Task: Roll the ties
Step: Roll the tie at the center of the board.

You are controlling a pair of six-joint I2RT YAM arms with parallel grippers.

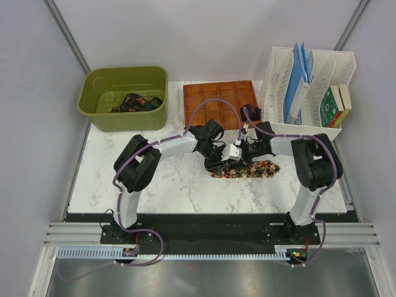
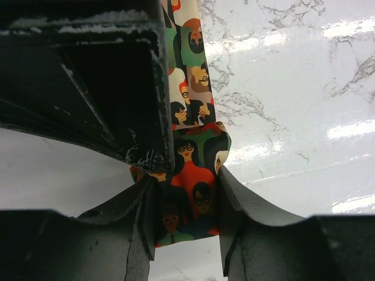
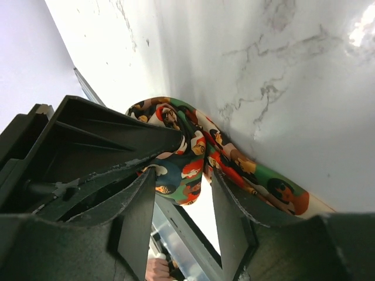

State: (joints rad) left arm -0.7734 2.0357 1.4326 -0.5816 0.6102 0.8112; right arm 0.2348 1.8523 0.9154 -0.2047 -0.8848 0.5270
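The tie (image 1: 255, 168) being worked lies on the marble surface (image 1: 167, 185), in front of the right arm's base side of the table. Its long axis runs left to right in the overhead view. Its left end is doubled over into a loose fold, and both tools meet there.

The left tool (image 2: 186, 196) is closed on that fold: the printed fabric fills the gap between its fingers (image 2: 252, 216) and touches both. The right tool (image 3: 183, 188) stands with its jaws apart. The curl of fabric sits between and just beyond its tips, and as far as this close, crowded view shows, it is not pinched.

From the fold, the free length trails away to the right, flat on the surface, under the right forearm. Any further rolling would therefore have to travel rightward along that axis. The left tool already has the core, and the right arm is nearer the loose tail.

Other ties (image 1: 133, 102) lie in the green bin (image 1: 99, 111) at the far left, well apart.
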